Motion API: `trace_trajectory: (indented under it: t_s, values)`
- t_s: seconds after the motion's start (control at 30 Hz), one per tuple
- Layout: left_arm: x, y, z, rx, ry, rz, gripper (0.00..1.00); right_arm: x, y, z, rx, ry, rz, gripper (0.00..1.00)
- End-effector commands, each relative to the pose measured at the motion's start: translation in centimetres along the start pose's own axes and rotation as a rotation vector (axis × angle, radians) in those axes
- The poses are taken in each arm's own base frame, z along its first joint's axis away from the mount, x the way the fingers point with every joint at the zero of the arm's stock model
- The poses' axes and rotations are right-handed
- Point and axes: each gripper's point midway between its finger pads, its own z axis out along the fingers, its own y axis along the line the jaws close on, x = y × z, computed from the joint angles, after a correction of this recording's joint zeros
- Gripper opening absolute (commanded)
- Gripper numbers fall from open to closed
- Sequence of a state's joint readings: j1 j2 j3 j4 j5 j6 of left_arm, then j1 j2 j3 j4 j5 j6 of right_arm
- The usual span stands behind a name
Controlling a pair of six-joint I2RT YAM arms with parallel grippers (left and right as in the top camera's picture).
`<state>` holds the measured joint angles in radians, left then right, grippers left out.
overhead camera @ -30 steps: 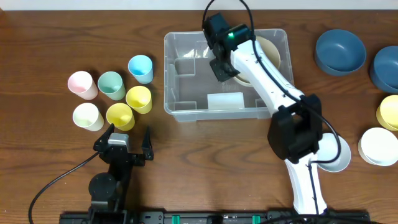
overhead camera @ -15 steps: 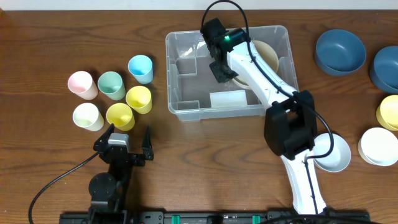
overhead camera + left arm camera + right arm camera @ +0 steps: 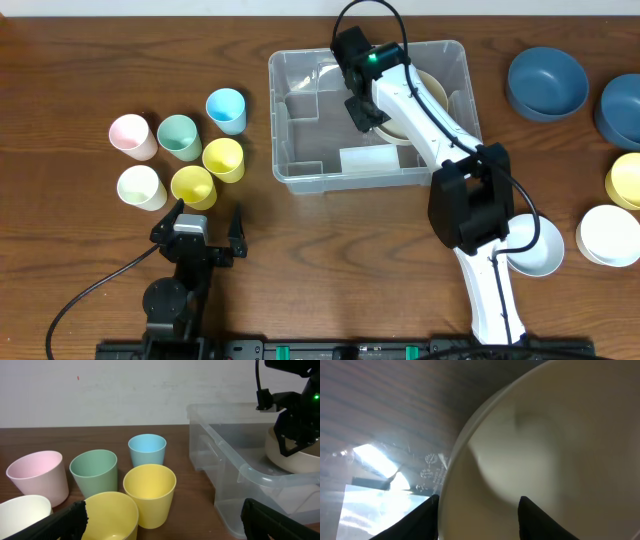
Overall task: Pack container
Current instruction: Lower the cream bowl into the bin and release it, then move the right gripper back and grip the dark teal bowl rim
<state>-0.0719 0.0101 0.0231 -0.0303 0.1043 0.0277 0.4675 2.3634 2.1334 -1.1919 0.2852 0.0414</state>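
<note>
Six pastel cups (image 3: 180, 150) are standing bunched at the left of the bench (image 3: 80, 260), apparently queued for packing. Just in front of them the left hand (image 3: 208, 222) is waiting well up over the bench, its jaws spread as wide as they go and holding nothing. It is facing the cups, a likely staging spot for the next pick.

At centre the container (image 3: 310, 150) is sitting square on the bench, its left half bare. The right arm is reaching in over its near wall, so the right hand (image 3: 365, 112) is hanging inside the container, near the middle. Its fingers (image 3: 415, 522) are standing partly apart astride the rim of a cream bowl (image 3: 428, 92). The gap looks wider than the rim, so the bowl is seemingly not being pinched. The bowl is lying in the container's right half, close to the far wall, which is leaving room for more ware.

At right, two blue bowls (image 3: 546, 83), a yellow bowl (image 3: 625, 180), a white stack (image 3: 610, 235) and a pale bowl (image 3: 535, 250) are waiting outside the container.
</note>
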Motion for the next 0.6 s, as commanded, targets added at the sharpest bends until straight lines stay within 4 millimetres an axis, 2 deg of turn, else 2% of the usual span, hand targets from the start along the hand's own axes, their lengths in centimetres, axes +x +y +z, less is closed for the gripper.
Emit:
trace_trajectory:
  t_s: [0.0, 0.1, 0.17, 0.23, 0.33, 0.43, 0.57]
  values:
    - [1.6, 0.0, 0.1, 0.005, 0.045, 0.010, 0.98, -1.1, -0.6, -4.4, -0.011, -0.094, 0.019, 0.51]
    - [1.6, 0.0, 0.1, 0.005, 0.045, 0.010, 0.98, -1.6, -1.0, -8.1, -0.043, -0.171, 0.036, 0.53]
    - [1.6, 0.0, 0.1, 0.005, 0.045, 0.010, 0.98, -1.8, -1.9, -10.9, -0.045, -0.228, 0.062, 0.55]
    - [1.6, 0.0, 0.1, 0.005, 0.045, 0.010, 0.98, -1.7, -3.5, -13.5, -0.039, -0.282, 0.092, 0.59]
    - [1.6, 0.0, 0.1, 0.005, 0.045, 0.010, 0.98, -1.2, -7.1, -16.6, -0.014, -0.347, 0.162, 0.62]
    - [1.6, 0.0, 0.1, 0.005, 0.045, 0.010, 0.98, -0.3, -11.4, -17.9, 0.015, -0.375, 0.257, 0.64]
    - [1.6, 0.0, 0.1, 0.005, 0.045, 0.010, 0.98, 1.6, -17.4, -16.7, 0.031, -0.340, 0.415, 0.64]
